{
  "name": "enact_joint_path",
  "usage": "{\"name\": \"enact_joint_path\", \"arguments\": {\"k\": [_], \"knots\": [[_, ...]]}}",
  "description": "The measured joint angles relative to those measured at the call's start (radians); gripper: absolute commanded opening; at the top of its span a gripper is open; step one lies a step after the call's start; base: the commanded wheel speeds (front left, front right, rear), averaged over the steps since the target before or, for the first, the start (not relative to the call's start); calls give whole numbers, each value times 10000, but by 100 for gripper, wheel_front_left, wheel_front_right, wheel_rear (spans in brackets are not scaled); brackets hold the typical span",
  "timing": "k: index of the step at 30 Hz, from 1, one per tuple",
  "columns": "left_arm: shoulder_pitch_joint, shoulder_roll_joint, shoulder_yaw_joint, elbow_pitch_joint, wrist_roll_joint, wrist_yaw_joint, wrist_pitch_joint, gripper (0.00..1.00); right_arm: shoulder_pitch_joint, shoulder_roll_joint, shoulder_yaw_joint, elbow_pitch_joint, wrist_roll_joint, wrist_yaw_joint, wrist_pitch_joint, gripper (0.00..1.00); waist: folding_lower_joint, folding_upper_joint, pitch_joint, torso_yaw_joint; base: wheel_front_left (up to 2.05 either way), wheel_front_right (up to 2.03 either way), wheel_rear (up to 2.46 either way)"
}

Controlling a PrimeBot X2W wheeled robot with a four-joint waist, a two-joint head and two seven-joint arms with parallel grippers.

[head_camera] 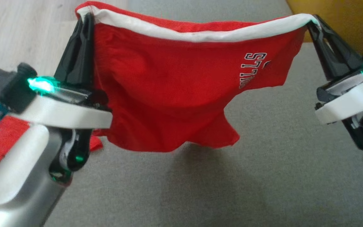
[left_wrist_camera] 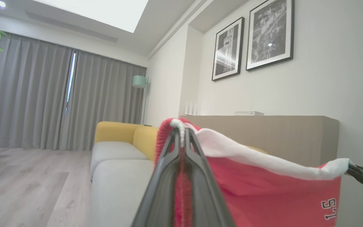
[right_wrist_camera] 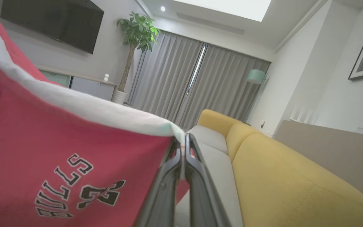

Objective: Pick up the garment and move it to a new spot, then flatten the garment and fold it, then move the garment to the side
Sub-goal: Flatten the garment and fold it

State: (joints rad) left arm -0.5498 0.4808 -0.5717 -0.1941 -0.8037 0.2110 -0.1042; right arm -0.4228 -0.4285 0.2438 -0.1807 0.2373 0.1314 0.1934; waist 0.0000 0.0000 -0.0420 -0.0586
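Observation:
The garment (head_camera: pixel 169 91) is a red piece with a white band along its top edge and black-and-white lettering near its right side. It hangs stretched between both grippers above the grey sofa seat (head_camera: pixel 263 164). My left gripper (head_camera: pixel 86 17) is shut on the garment's upper left corner, and my right gripper (head_camera: pixel 312 20) is shut on its upper right corner. In the left wrist view the left gripper (left_wrist_camera: pixel 181 134) pinches the red and white edge. The right gripper (right_wrist_camera: pixel 183 140) clamps the white band beside the print, with the garment (right_wrist_camera: pixel 49 151) hanging to its left.
A second red piece of cloth (head_camera: pixel 6 137) lies on the seat at lower left, behind my left arm. Wooden floor (head_camera: pixel 17 28) runs beyond the seat's left edge. The yellow sofa back (head_camera: pixel 342 19) rises at the upper right.

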Motion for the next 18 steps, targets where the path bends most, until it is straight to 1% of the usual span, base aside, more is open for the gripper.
{"name": "enact_joint_path", "arguments": {"k": [2,4,6,7,10,13,16,18], "knots": [[-114,-40,98,322,-316,-153,157,0,-152,-13,173,219,59,0,31,0,0,0,197,-7,0,0,0],[-506,-44,94,930,-416,-460,343,0,-644,-182,535,744,90,0,88,0,1,0,449,-16,0,0,0],[-1176,-54,98,1651,-476,-784,506,0,-1474,-328,828,1383,140,0,36,0,0,0,793,-21,0,0,0],[-2136,-73,102,2550,-403,-1216,531,0,-2643,-439,1233,2190,198,0,-209,0,2,0,1223,-26,0,0,0],[-3734,-290,232,4008,-401,-1756,489,0,-4744,-435,1985,3649,238,0,-721,0,4,0,1949,-51,0,0,0],[-5207,-546,280,5409,-251,-2307,188,0,-6720,-178,2416,5342,117,2,-1442,0,5,-1,2680,-106,0,0,0],[-6498,-932,408,6642,-19,-2671,-397,0,-8259,270,2380,6964,-232,2,-2305,0,6,-1,3356,-180,0,0,0],[-7201,-1216,523,7304,13,-2867,-752,0,-8935,562,2245,7833,-570,2,-2863,0,6,-1,3739,-235,0,0,0]]}}
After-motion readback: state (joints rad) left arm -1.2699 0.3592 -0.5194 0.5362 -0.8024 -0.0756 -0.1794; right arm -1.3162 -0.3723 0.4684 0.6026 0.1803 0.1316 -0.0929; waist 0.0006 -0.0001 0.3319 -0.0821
